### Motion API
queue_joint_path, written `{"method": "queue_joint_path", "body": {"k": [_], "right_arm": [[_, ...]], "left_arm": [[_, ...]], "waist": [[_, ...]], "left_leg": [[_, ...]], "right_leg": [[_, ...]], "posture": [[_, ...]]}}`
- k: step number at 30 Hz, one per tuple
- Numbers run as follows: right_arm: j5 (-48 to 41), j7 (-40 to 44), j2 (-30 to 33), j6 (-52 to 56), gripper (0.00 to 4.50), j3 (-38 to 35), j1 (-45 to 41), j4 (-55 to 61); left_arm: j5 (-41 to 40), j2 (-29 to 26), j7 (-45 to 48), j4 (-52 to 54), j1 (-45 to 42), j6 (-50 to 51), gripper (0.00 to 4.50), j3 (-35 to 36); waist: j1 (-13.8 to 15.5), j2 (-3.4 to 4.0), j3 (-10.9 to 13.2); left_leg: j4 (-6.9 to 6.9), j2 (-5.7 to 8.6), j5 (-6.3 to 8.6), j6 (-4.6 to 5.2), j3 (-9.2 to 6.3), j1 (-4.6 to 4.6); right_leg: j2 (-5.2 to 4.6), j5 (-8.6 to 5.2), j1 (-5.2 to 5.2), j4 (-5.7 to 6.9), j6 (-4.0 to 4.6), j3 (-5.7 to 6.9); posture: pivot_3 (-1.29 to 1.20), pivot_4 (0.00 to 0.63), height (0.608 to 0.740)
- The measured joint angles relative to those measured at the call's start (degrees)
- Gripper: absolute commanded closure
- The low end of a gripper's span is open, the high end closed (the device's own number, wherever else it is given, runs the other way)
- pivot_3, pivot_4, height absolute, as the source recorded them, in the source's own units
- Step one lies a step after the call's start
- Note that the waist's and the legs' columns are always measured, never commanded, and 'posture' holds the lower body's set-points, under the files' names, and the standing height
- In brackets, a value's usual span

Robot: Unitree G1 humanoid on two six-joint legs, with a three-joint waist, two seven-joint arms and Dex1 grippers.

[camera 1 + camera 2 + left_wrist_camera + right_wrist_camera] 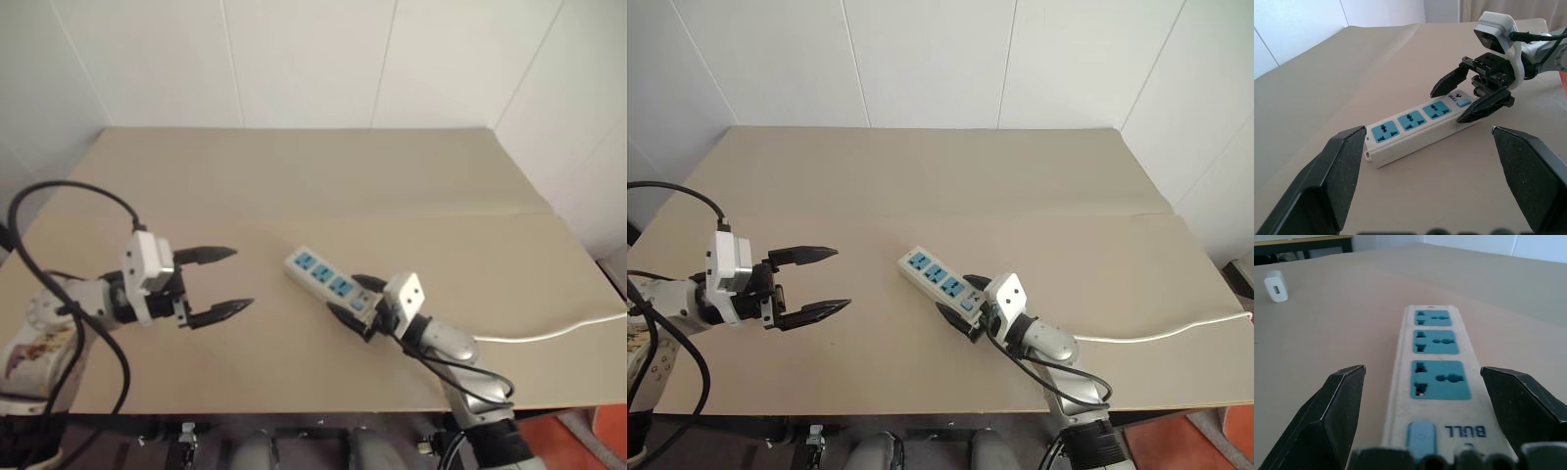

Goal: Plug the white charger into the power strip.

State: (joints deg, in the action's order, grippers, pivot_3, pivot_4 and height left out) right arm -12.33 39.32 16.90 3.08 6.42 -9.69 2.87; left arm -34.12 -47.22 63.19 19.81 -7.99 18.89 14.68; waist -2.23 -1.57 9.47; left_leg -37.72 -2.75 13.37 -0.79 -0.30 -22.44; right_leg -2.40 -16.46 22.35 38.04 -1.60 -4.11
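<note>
Looking down from the head camera, you have the right gripper [355,305] low and right of centre in the frame, its two black fingers spread apart on either side of the switch end of the power strip [328,279], one finger along each long edge; whether the pads actually touch the casing you cannot tell. In the right wrist view the strip runs away between those fingers, with the small blue switch [1421,436] nearest and the three blue socket faces [1439,379] lined up beyond it. The strip lies flat on the tan table [294,186], slanting from centre toward the lower right, and its thin white cable [558,331] trails off to the right edge of the frame. At the left of the frame your left gripper [227,281] hangs above the table, well apart from the strip, jaws wide open and empty, pointing toward the strip's free end. Farther off, the white charger [1276,286] sits on the table in the upper left corner of the right wrist view, well away from the strip.
</note>
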Motion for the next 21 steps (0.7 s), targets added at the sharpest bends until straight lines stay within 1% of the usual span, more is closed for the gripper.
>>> {"method": "queue_joint_path", "body": {"k": [10, 16, 21], "right_arm": [[-0.2, 1.4, 1.5, -0.2, 0.05, -0.4, 1.9, -0.6], [0.3, 1.2, 0.3, -1.9, 0.05, -0.1, 1.8, -2.7], [0.9, 1.1, -1.5, -4.6, 0.05, 0.2, 0.6, -7.6]], "left_arm": [[0.0, 0.0, 0.1, 0.0, 0.0, 0.0, 0.00, 0.0], [-0.1, 0.0, 0.1, 0.0, 0.0, 0.0, 0.00, 0.0], [-0.1, 0.0, 0.1, 0.0, 0.1, 0.0, 0.00, 0.1]], "waist": [[-0.1, 0.00, 0.0], [-0.3, -0.02, 0.0], [-0.6, -0.09, -0.1]], "left_leg": [[0.00, 0.00, 0.00, 0.00, 0.00, 0.02], [0.00, -0.01, 0.00, 0.00, 0.01, 0.08], [0.00, -0.04, 0.00, 0.00, 0.03, 0.17]], "right_leg": [[0.00, 0.00, -0.02, 0.00, 0.00, -0.01], [0.01, 0.00, -0.06, 0.01, 0.00, -0.01], [0.03, 0.01, -0.11, 0.03, 0.01, -0.03]], "posture": [[0.00, 0.150, 0.740], [0.00, 0.150, 0.740], [0.00, 0.150, 0.740]]}}
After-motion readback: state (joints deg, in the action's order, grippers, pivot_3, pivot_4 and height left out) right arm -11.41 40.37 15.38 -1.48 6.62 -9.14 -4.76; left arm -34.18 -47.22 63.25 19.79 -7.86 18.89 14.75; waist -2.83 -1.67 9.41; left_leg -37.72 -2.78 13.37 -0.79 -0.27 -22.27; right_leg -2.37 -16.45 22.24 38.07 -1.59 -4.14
